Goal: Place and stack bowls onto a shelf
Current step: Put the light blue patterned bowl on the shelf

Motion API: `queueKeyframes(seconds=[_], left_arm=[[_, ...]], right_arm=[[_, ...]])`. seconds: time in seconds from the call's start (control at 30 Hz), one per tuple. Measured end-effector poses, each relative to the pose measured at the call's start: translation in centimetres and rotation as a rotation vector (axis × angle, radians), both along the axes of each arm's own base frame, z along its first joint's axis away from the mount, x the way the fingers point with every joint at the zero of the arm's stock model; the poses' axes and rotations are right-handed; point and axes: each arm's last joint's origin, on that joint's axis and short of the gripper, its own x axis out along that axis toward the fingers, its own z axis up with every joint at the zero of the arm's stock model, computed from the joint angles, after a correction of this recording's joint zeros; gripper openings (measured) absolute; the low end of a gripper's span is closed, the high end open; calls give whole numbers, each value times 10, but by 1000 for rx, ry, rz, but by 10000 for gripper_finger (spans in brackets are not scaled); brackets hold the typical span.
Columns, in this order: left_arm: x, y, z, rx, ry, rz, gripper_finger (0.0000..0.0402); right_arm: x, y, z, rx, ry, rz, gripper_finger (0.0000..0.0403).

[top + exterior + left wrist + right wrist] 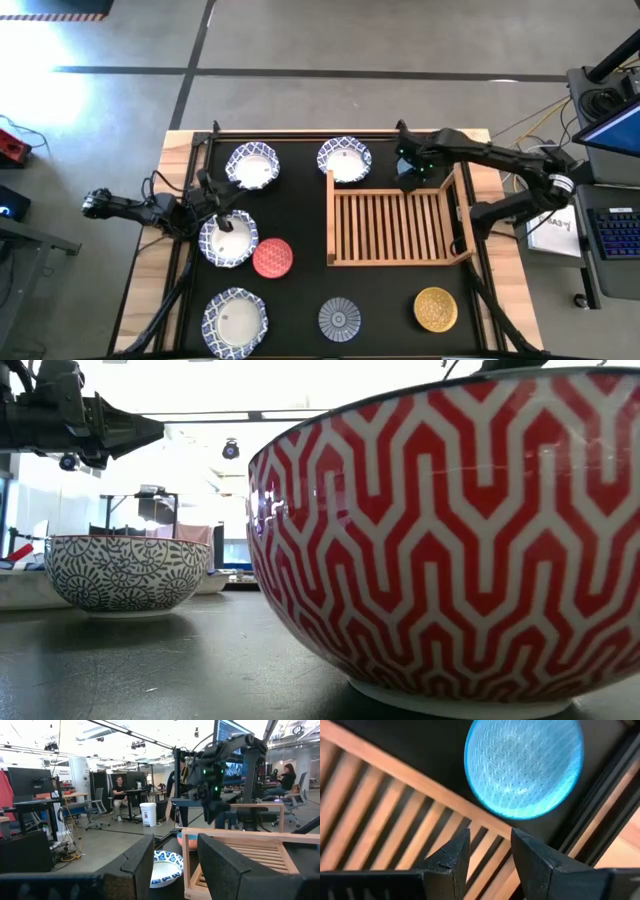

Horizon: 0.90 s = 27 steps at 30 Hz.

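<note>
The light-wood slatted shelf [400, 225] lies right of the table's middle with nothing on it. Three blue-and-white bowls [252, 165] [345, 160] [235, 322] rest on the black mat. Another one [228, 240] sits under my left gripper [218, 208], which is held level and open [175, 865]. The red bowl [272, 257] stands beside that bowl; the grey-blue bowl [340, 320] and the yellow bowl [435, 308] stand along the near side. My right gripper [412, 172] points down over the shelf's far rail, open [491, 850] and holding nothing. Just beyond that rail is the small blue bowl [524, 767].
In the low view the red bowl [450, 540] fills the foreground, with a patterned bowl [128, 572] behind it at the left. Black frame bars [200, 150] line the mat's edges. A monitor and a keyboard sit right of the table. People sit at desks [119, 790] in the room beyond.
</note>
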Motion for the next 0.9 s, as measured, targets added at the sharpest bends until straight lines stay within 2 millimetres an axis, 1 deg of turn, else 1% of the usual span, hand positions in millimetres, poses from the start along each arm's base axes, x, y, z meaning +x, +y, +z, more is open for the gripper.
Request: queueKeyframes(seconds=[0.2,0.5,0.9], left_arm=[[0,0,0,0,0,0,135],[0,0,0,0,0,0,135],[0,0,0,0,0,0,135]], right_arm=[[6,-3,-23,21,42,47,132],[22,-13,-41,14,50,159,132],[38,-24,-74,30,136,212,131]])
